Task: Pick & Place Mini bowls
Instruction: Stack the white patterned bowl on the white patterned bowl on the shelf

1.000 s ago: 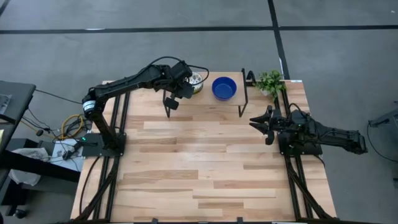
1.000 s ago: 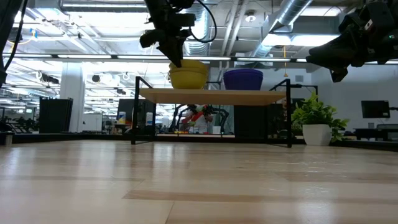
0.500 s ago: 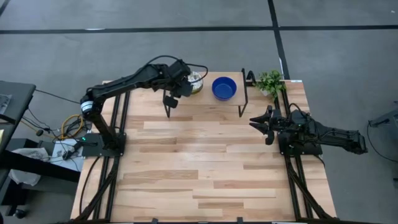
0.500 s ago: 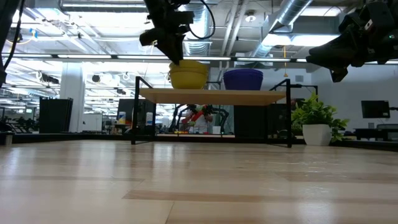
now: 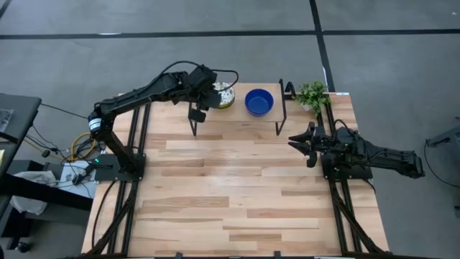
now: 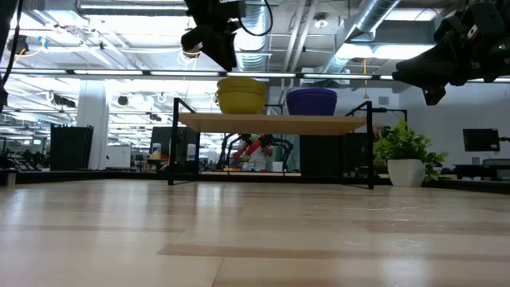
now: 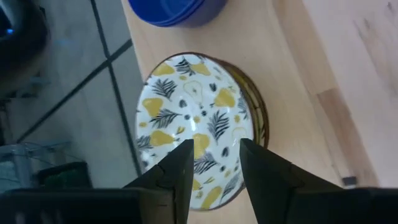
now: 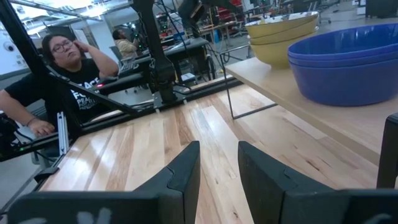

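Left gripper (image 7: 213, 165) fingers apart, empty, poised above patterned bowl stack (image 5: 224, 94) on shelf (image 5: 237, 115), blue bowls (image 5: 259, 101) alongside. Best lift straight, clearing rim. Right gripper (image 5: 296, 141) waits, parted.

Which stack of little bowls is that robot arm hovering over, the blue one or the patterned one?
The patterned stack, cream with yellow and dark leaf prints, sits directly under the left gripper. The plain blue stack stands beside it on the same shelf.

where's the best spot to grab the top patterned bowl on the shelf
Probably its rim, from straight above: the patterned bowl sits upright and open atop a nested stack on the raised shelf, beside the blue bowls, so one jaw could go inside and one outside.
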You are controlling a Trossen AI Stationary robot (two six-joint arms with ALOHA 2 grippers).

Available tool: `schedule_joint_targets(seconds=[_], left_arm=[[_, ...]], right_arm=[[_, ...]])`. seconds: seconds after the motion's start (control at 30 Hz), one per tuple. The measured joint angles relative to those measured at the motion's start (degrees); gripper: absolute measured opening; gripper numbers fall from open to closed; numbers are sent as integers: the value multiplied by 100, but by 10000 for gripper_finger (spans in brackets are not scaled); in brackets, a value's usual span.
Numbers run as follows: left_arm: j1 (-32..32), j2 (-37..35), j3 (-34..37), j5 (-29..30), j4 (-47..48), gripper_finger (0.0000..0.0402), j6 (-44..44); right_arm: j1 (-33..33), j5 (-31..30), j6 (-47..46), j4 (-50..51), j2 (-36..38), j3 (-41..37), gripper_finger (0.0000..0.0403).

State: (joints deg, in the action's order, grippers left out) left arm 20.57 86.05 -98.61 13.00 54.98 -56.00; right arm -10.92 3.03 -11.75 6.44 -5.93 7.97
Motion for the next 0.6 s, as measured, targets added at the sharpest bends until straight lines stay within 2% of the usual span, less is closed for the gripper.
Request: schedule_joint_targets(seconds=[0.6], left_arm=[[21,64,2,-66,32,127,594]], right_arm=[[0,0,-28,0,1,0,98]])
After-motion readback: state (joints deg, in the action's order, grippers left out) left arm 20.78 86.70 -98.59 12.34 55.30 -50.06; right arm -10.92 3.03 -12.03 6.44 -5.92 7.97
